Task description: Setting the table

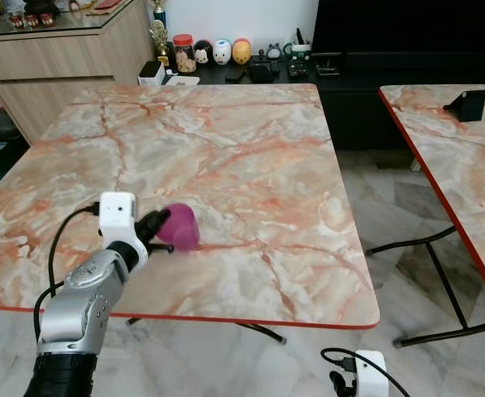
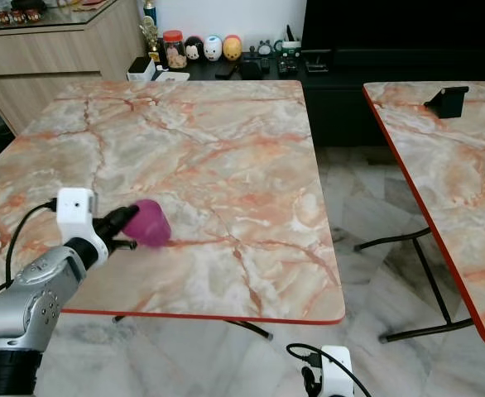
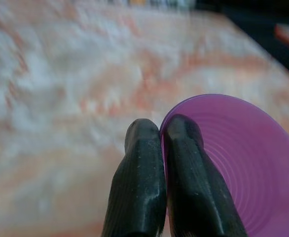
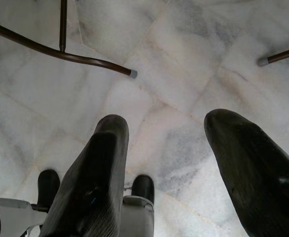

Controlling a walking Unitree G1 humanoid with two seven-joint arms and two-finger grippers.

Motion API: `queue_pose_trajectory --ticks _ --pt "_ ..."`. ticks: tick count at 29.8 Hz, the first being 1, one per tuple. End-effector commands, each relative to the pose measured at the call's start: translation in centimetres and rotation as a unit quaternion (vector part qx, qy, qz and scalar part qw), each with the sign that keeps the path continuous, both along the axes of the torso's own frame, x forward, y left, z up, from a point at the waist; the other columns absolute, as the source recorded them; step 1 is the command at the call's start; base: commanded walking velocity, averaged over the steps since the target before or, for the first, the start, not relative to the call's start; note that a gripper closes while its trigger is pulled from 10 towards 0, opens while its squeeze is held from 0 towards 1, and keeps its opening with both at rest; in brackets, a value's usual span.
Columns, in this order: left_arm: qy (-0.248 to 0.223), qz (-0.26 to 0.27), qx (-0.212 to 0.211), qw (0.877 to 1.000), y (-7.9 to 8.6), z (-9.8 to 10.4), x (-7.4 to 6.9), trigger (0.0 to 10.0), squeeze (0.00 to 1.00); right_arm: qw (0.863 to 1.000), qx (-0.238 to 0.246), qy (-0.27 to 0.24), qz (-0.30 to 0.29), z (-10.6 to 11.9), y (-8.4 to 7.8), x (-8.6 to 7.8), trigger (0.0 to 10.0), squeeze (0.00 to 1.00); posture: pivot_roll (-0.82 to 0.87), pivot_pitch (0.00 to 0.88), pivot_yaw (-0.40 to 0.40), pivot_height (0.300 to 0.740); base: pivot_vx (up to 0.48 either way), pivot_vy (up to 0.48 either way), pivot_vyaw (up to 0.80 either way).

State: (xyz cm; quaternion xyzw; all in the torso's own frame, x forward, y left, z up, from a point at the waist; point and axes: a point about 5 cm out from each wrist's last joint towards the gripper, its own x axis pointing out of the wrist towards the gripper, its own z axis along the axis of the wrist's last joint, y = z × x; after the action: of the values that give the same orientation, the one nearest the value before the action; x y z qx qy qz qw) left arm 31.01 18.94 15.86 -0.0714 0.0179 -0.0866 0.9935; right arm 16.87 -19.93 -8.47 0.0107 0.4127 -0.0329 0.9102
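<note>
A purple plastic cup (image 1: 179,227) hangs over the front left part of the marble table (image 1: 226,149), tipped on its side with its mouth toward my wrist. My left gripper (image 1: 157,231) is shut on the cup's rim; in the left wrist view one finger (image 3: 196,182) lies inside the cup (image 3: 253,168) and the other finger (image 3: 137,182) outside. My right gripper (image 4: 164,163) hangs open below the table edge, above the floor, with nothing between its fingers.
A second marble table (image 1: 466,165) with a black stand (image 1: 468,105) stands to the right, with a tiled floor gap (image 1: 391,215) between. Jars and figurines (image 1: 213,52) line a dark shelf behind. A wooden counter (image 1: 52,58) is at the back left. Table legs (image 4: 85,59) cross the floor.
</note>
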Motion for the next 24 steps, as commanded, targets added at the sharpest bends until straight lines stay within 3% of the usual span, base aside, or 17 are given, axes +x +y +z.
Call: queue_pose_trajectory --ticks 1,3,8,10,13,16,24 --pt "-0.036 0.016 -0.006 0.999 0.3 1.2 0.3 10.0 0.0 1.0 0.002 0.006 0.001 -0.1 0.1 -0.1 10.0 0.0 0.05 0.0 0.029 0.74 0.0 0.0 0.0" --pt "-0.074 0.011 0.02 0.997 -0.5 1.6 0.1 10.0 0.0 1.0 0.0 0.001 0.001 0.0 0.1 -0.1 10.0 0.0 0.05 0.0 0.025 0.74 0.0 0.0 0.0" --pt "-0.107 0.028 0.034 0.993 -1.5 1.2 0.2 10.0 0.0 1.0 0.0 -0.004 -0.002 0.0 0.0 0.0 10.0 0.0 0.04 0.0 0.011 0.74 0.0 0.0 0.0" --pt "-0.11 0.03 0.087 0.99 -1.8 0.7 0.2 10.0 0.0 1.0 -0.002 -0.004 -0.001 0.1 -0.1 0.1 10.0 0.0 0.04 0.0 0.011 0.74 0.0 0.0 0.0" --pt "-0.136 0.037 0.064 0.988 -2.0 1.0 -0.1 10.0 0.0 1.0 -0.004 -0.005 -0.004 0.1 -0.2 0.1 10.0 0.0 0.03 0.0 0.004 0.74 0.0 0.0 0.0" --pt "-0.166 0.049 0.07 0.983 -1.8 1.5 -0.4 10.0 0.0 1.0 -0.006 0.002 -0.005 0.0 -0.3 0.0 10.0 0.0 0.04 0.0 -0.003 0.74 0.0 0.0 0.0" --pt "-0.175 0.05 0.081 0.98 -1.9 1.3 -0.3 10.0 0.0 1.0 -0.004 0.007 -0.006 0.0 -0.3 -0.1 10.0 0.0 0.04 0.0 -0.003 0.74 0.0 -0.275 0.0"
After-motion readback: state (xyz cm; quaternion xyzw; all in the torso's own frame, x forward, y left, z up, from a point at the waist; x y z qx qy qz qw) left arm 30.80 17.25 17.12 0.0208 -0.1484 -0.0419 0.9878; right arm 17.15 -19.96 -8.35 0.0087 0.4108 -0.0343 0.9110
